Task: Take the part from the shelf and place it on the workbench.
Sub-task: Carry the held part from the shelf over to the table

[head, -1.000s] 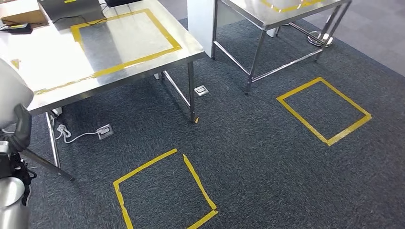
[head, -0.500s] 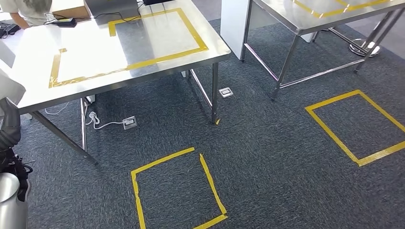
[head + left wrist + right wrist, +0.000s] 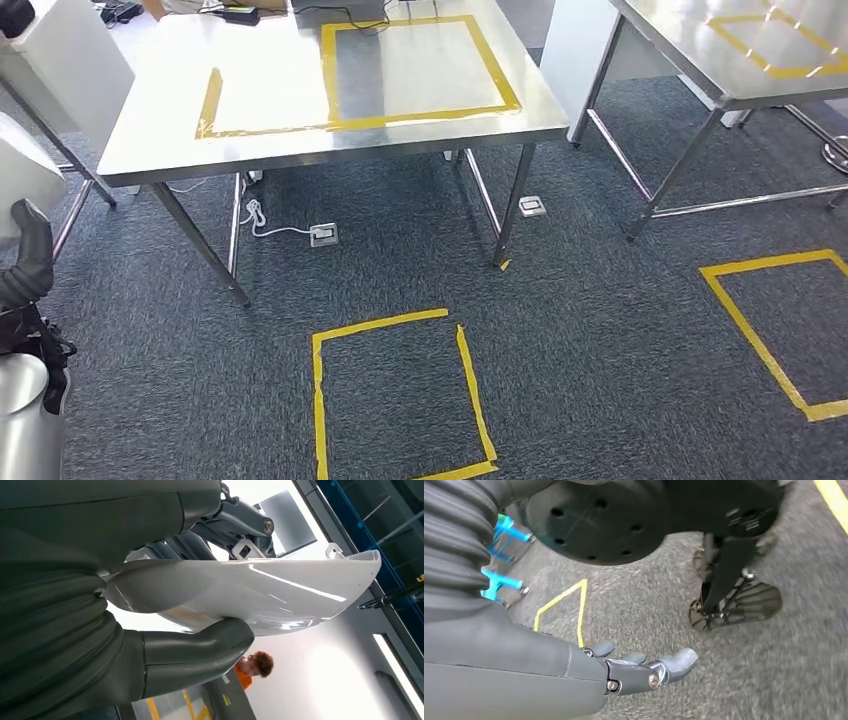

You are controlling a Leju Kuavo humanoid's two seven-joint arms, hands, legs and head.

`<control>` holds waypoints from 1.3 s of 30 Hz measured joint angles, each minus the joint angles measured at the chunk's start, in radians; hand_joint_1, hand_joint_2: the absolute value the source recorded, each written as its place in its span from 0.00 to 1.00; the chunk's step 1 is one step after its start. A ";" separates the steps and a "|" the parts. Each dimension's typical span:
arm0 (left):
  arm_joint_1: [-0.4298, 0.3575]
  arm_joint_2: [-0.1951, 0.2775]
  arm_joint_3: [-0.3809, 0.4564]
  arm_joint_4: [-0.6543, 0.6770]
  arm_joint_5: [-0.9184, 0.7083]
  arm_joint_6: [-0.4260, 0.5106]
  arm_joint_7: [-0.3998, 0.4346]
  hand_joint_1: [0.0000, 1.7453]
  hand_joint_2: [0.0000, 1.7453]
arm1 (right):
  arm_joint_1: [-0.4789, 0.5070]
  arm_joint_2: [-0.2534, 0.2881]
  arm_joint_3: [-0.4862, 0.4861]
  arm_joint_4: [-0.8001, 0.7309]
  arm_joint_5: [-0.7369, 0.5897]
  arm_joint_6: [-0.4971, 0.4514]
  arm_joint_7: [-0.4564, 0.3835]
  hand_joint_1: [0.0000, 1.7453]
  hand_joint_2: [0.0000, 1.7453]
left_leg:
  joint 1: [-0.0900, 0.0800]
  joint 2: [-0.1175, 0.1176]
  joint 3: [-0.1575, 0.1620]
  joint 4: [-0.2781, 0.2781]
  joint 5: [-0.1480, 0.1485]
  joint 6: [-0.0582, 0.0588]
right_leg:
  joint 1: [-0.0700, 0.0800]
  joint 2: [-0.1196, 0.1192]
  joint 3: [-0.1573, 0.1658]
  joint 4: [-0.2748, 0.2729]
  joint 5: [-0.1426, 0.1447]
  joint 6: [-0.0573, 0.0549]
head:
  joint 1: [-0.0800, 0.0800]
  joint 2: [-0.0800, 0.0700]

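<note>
One glossy white moulded part (image 3: 260,592), judged rigid, light and slippery, sits pinched at its edge in the left hand (image 3: 165,625); the right hand (image 3: 634,670) hangs empty, fingers apart.

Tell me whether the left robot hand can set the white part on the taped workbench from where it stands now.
Probably not yet. The left robot hand grips the white part low at the robot's side, and carpet with a taped floor square lies between the robot and the workbench.
</note>
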 joint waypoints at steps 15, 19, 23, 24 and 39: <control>0.006 -0.004 -0.013 0.020 0.019 -0.007 0.007 1.00 1.00 | -0.005 0.001 -0.032 0.000 -0.039 -0.026 0.000 0.00 1.00 | -0.005 -0.083 -0.005 0.003 0.000 -0.009 | 0.003 0.045 0.041 -0.173 0.129 -0.027 | 0.001 0.000; 0.003 -0.003 -0.014 0.030 0.023 -0.013 0.008 1.00 1.00 | -0.005 0.003 -0.039 0.000 -0.039 -0.026 -0.001 0.00 1.00 | -0.005 -0.078 -0.004 0.003 -0.004 -0.006 | 0.003 0.049 0.040 -0.173 0.129 -0.027 | 0.001 0.000; 0.000 -0.003 -0.014 0.039 0.023 -0.016 0.009 1.00 1.00 | -0.005 0.003 -0.040 0.000 -0.039 -0.022 -0.011 0.00 1.00 | -0.008 -0.076 -0.006 -0.001 -0.005 -0.005 | 0.001 0.050 0.042 -0.173 0.134 -0.021 | 0.001 0.000; -0.002 -0.003 -0.015 0.041 0.023 -0.016 0.009 1.00 1.00 | -0.005 0.003 -0.041 0.000 -0.039 -0.022 -0.014 0.00 1.00 | -0.007 -0.077 -0.005 -0.007 -0.008 -0.003 | 0.001 0.050 0.044 -0.168 0.139 -0.016 | 0.002 0.000; -0.003 -0.007 -0.018 0.058 0.025 -0.014 -0.001 1.00 1.00 | 0.002 0.003 -0.042 0.000 -0.037 -0.021 -0.019 0.00 1.00 | 0.012 -0.073 0.099 0.006 -0.106 -0.045 | -0.018 0.035 -0.018 -0.155 0.141 0.003 | 0.017 0.000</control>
